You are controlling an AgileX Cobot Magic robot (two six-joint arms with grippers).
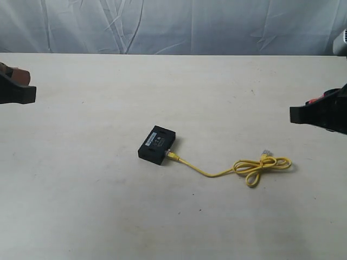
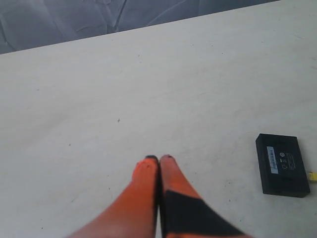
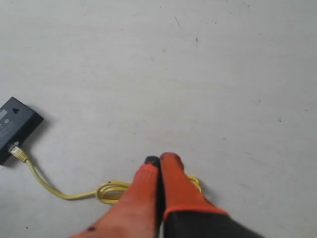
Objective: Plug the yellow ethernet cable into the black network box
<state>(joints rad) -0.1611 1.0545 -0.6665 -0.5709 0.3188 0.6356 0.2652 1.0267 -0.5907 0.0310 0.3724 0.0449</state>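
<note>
The black network box lies flat near the middle of the table, white label strip on top. It also shows in the left wrist view as the black network box and partly as the box. The yellow ethernet cable has one plug sitting in the box's side port; its other end forms a loop to the right with a clear plug on top. The cable runs under my right fingers. My left gripper is shut, empty, far left of the box. My right gripper is shut, empty, above the loop.
The pale table stretches wide around the box and cable. A wrinkled grey-blue cloth backdrop hangs behind the table's far edge. Both arms sit at the outer sides of the exterior view.
</note>
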